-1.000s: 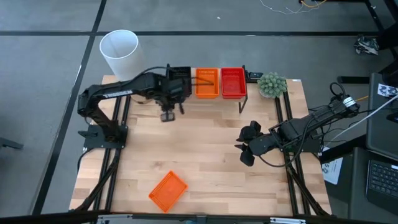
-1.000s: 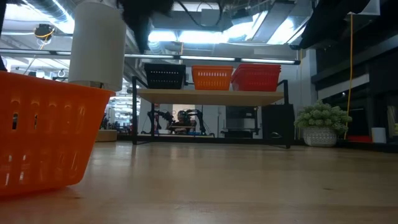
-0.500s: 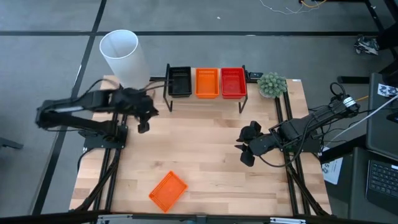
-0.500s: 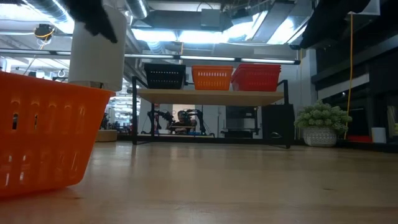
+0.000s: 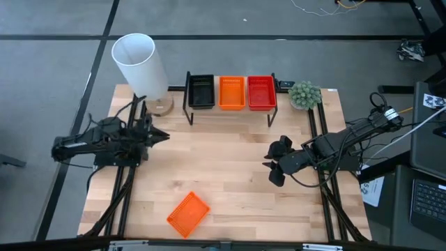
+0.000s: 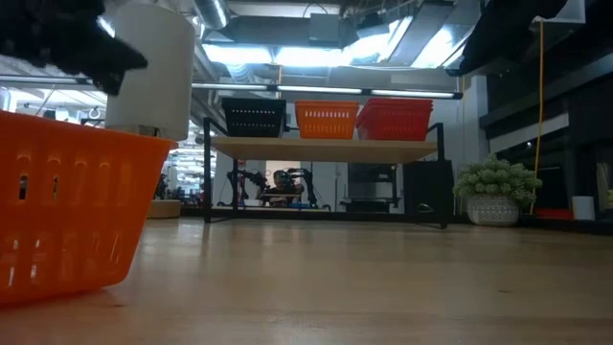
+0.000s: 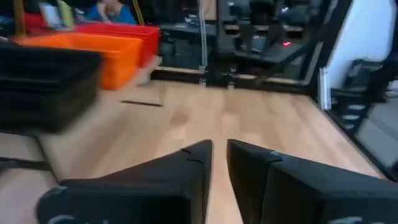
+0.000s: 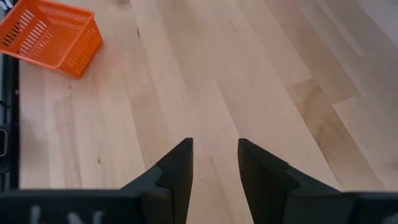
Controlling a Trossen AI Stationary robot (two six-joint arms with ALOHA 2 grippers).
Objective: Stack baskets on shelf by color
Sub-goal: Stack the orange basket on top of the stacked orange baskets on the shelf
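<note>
A low shelf [image 5: 230,111] stood at the far edge of the table [image 5: 230,181], carrying three basket stacks side by side: black [image 5: 201,91], orange [image 5: 232,93] and red [image 5: 261,92], in that order from the left arm's side. One loose orange basket [image 5: 188,213] lay apart from them on the near part of the table, turned at an angle and well clear of the shelf.

The left gripper [image 5: 159,135] hung over the table's left edge, near a tall white cylinder [image 5: 139,61] and short of the shelf; its fingers [image 7: 193,168] stood a narrow slit apart with nothing between them. The right gripper [image 5: 273,167] sat well above the right-hand middle of the table, its fingers [image 8: 180,165] parted somewhat wider and likewise empty, pointing across bare wood toward the loose orange basket. A small potted plant [image 5: 304,95] stood just beyond the shelf's red end.
</note>
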